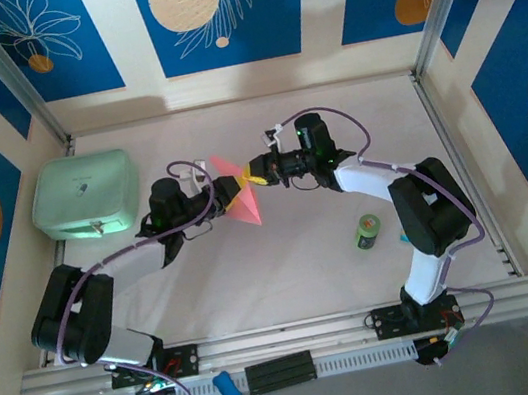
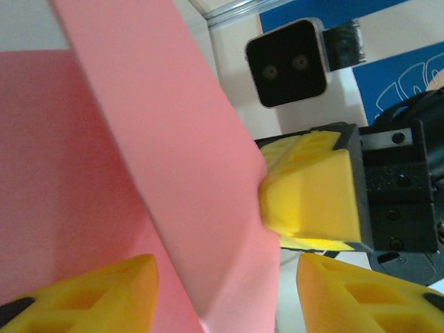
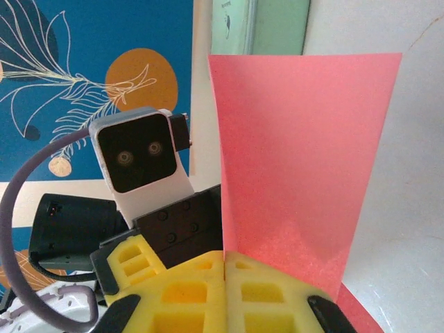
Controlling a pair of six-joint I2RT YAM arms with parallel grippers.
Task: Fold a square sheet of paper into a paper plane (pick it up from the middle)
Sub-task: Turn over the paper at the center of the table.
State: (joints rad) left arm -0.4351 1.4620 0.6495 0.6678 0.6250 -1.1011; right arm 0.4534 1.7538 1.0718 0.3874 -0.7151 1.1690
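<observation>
Only early folds show: the right gripper (image 3: 225,267) pinches the creased pink sheet of paper (image 1: 242,199) aloft, the left gripper (image 2: 225,295) stands spread around it, and most folding remains.

Thin pink-salmon paper sheet (image 1: 241,193), folded w/ one crease into 2 flaps, raised on edge approx. mid-table (image 1: 304,252), pointed corner twd near side.

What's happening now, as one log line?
right gripper: shut on pink paper | left gripper: open around it | fold: unfinished
</observation>
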